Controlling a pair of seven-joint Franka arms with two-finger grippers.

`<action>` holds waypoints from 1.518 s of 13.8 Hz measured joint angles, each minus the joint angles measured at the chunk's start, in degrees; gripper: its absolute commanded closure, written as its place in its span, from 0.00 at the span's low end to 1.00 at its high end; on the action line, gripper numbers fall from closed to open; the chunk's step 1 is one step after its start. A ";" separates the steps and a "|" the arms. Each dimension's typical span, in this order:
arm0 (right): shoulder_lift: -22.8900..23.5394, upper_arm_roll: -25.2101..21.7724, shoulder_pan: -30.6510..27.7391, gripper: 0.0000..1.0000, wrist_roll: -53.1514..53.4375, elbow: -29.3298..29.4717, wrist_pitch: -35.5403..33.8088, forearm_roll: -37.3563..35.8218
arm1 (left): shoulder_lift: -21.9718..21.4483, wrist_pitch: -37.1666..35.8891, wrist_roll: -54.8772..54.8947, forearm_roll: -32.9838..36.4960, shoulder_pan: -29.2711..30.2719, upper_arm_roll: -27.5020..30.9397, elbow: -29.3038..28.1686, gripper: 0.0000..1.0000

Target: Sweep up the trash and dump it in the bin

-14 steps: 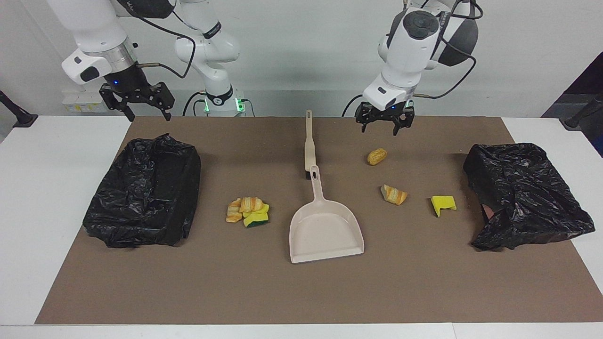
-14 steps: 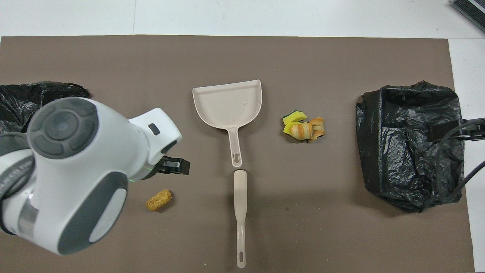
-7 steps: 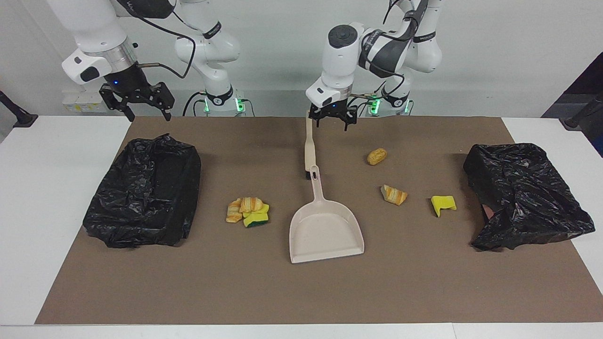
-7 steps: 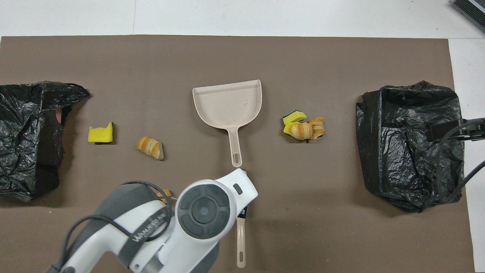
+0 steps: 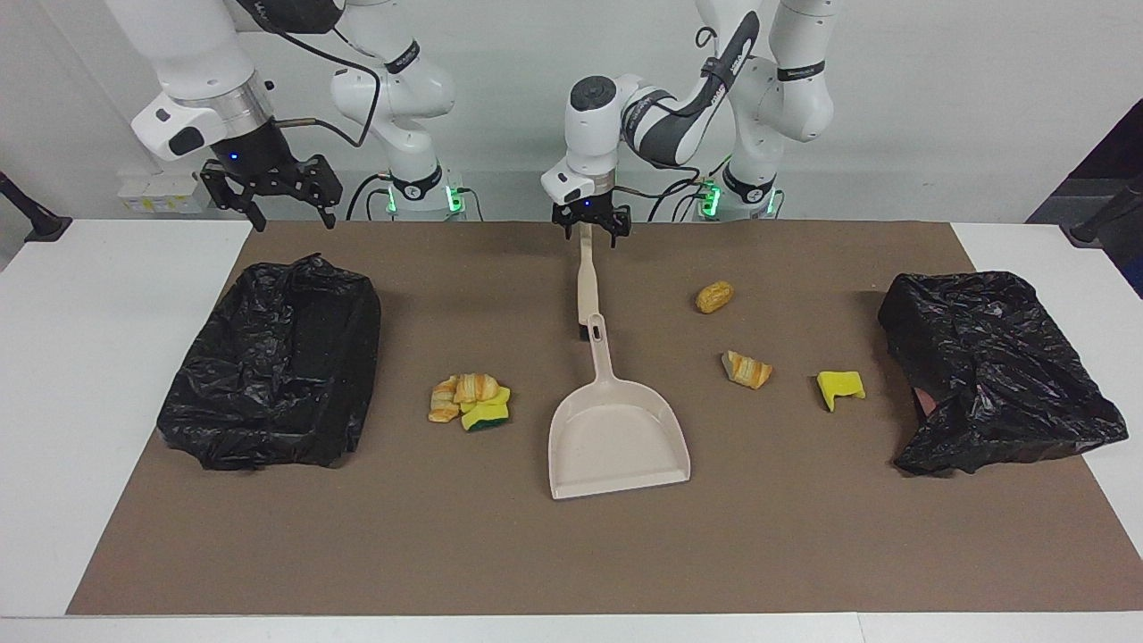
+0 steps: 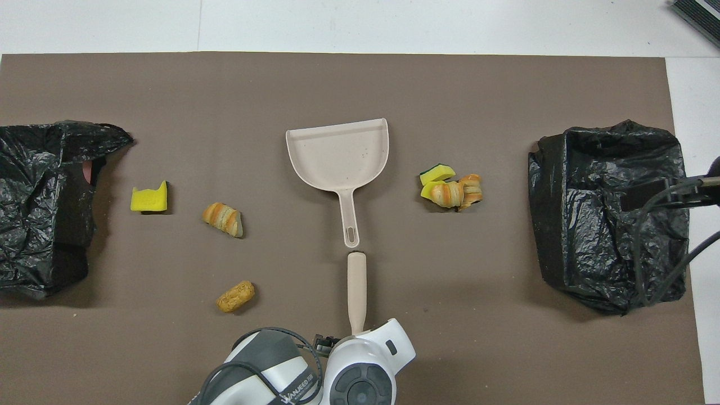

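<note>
The trash lies in several pieces on the brown mat: a cluster of croissant lumps and a green-backed sponge, a bread lump, a croissant piece and a yellow sponge chunk. One black bag-lined bin sits at the right arm's end, another bin at the left arm's end. My left gripper is open, low over the handle end of the beige brush. My right gripper waits open, raised by the bin at its end.
The beige dustpan lies mid-mat, its handle tip meeting the brush head, farther from the robots than the brush. White table borders the mat at both ends.
My left arm swung from above the bread lump across to the brush's handle end and came down there. The right gripper shifted slightly. The trash, dustpan and brush stayed put.
</note>
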 measured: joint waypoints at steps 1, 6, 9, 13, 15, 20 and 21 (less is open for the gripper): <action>0.00 0.06 0.31 0.00 0.00 0.00 0.00 0.05 | 0.15 0.72 0.00 0.00 -0.07 0.03 -0.73 0.00; -0.01 -0.05 0.28 0.00 0.00 0.02 -1.19 0.14 | 3.93 3.93 -0.04 0.00 -0.78 0.24 -1.29 0.00; -0.02 -0.13 0.32 0.00 0.00 -0.09 -0.88 0.05 | 3.76 3.63 -0.35 0.00 -0.78 0.44 -0.89 0.00; -0.04 -0.64 1.07 0.00 0.00 -0.42 -0.51 0.05 | 3.52 1.23 -0.90 0.00 -0.82 0.43 0.35 0.00; -0.04 -0.64 1.32 0.00 0.00 -0.45 -0.37 0.05 | 3.50 1.04 -0.98 0.00 -0.87 0.40 0.59 0.03; -0.04 -0.65 1.34 0.00 0.00 -0.62 -0.35 0.04 | 3.49 0.53 -1.27 0.00 -0.94 0.34 0.79 1.00; -0.04 -0.65 1.34 0.00 0.00 -0.67 -0.35 0.04 | 3.48 -0.33 -1.33 0.00 -0.94 0.35 0.87 1.00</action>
